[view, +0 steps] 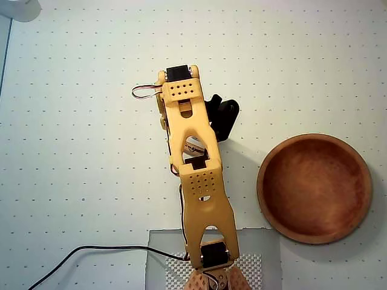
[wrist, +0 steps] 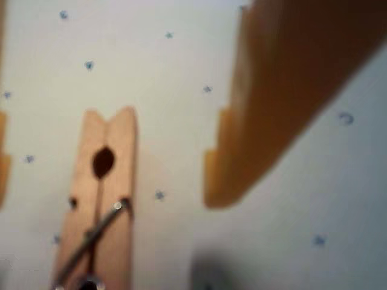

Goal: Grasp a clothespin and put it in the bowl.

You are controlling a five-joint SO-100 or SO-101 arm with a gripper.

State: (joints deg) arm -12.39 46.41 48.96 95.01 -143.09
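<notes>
Hovering low over the counter [wrist: 272, 241], the hand [wrist: 106, 175] is standing open around the clothespin [wrist: 103, 199] — one finger [wrist: 272, 103] right, the other at the wrist view's left edge. Best centring before closing; the bowl [view: 314, 188] is waiting empty, well apart.

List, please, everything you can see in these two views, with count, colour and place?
clothespin: one, light-tan wood with a metal spring, lying on the table between the fingers in the wrist view; partly hidden under the arm in the overhead view.
bowl: one, reddish-brown wood, empty, right side of the overhead view.
table: one, white with a grid of small dots.
mat: one, grey, under the arm's base at the bottom edge.
cable: one, black, bottom left.
arm: one, yellow-orange, centre.
hand: one, orange, open around the clothespin.
</notes>
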